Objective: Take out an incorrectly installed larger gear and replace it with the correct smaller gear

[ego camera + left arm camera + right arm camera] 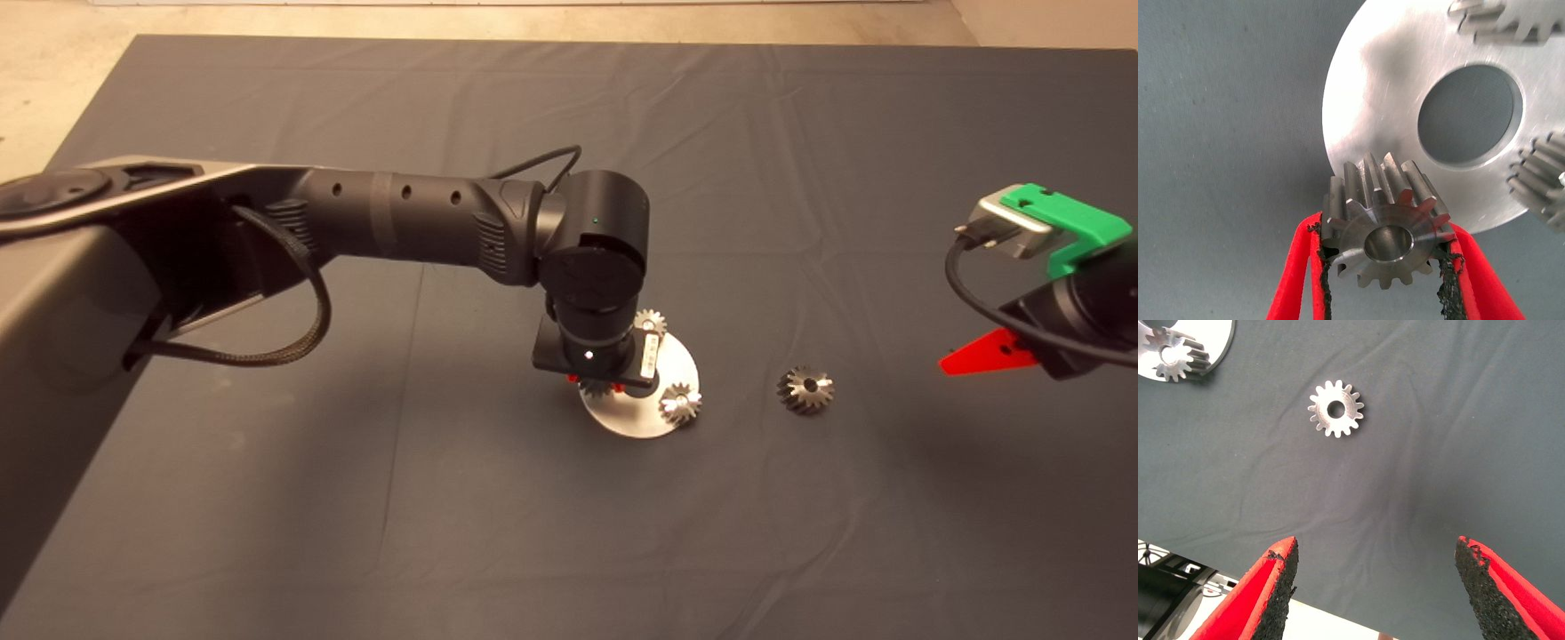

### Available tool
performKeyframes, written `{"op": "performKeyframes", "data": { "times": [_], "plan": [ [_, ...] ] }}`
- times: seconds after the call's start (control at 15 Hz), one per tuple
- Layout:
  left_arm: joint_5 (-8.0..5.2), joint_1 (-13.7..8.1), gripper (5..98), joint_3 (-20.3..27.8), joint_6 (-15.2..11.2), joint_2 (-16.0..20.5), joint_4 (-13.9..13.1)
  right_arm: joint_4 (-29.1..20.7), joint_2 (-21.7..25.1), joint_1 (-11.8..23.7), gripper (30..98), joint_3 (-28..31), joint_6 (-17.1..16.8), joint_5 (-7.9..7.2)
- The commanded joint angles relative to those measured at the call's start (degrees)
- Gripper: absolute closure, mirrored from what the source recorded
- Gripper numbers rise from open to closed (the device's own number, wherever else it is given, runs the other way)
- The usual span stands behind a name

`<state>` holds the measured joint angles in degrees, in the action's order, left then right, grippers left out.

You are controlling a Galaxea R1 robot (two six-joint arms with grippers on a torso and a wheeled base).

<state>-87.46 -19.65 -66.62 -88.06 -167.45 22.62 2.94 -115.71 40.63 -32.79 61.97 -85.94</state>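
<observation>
My left gripper [596, 388] hangs over the near-left rim of the round steel plate [680, 363]. In the left wrist view it [1385, 230] is shut on the smaller gear [1388, 237], held by its teeth at the plate's edge [1371, 87]. I cannot tell whether this gear touches the plate. Two more small gears [651, 322] [680, 404] stand on the plate. The larger gear [805, 389], a straight-toothed spur gear, lies on the mat to the right of the plate. It also shows in the right wrist view [1336, 409]. My right gripper [987, 354] [1375, 550] is open and empty at the right edge.
The plate has a large round centre hole [1469, 113] with the mat showing through. The dark mat [356, 498] is wrinkled. Its near edge and the pale floor show in the right wrist view [1338, 620].
</observation>
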Motion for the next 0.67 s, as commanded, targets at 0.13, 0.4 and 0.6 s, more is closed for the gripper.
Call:
{"op": "performKeyframes", "data": {
  "times": [0.13, 0.4, 0.6],
  "plan": [
    [-4.01, -0.8, 76.0, 1.6, -0.3, 0.1, 0.2, -2.0, -0.1, 1.0, 65.7, 0.2, -0.2, -0.10],
    [-5.01, -0.8, 76.0, 1.5, -0.3, 0.1, 0.2, -2.0, -0.1, 1.0, 65.7, 0.2, -0.2, -0.10],
    [-5.18, -0.8, 76.0, 1.6, -0.2, 0.0, 0.2, -2.1, 0.0, 1.0, 65.7, 0.2, -0.2, -0.10]
  ]
}}
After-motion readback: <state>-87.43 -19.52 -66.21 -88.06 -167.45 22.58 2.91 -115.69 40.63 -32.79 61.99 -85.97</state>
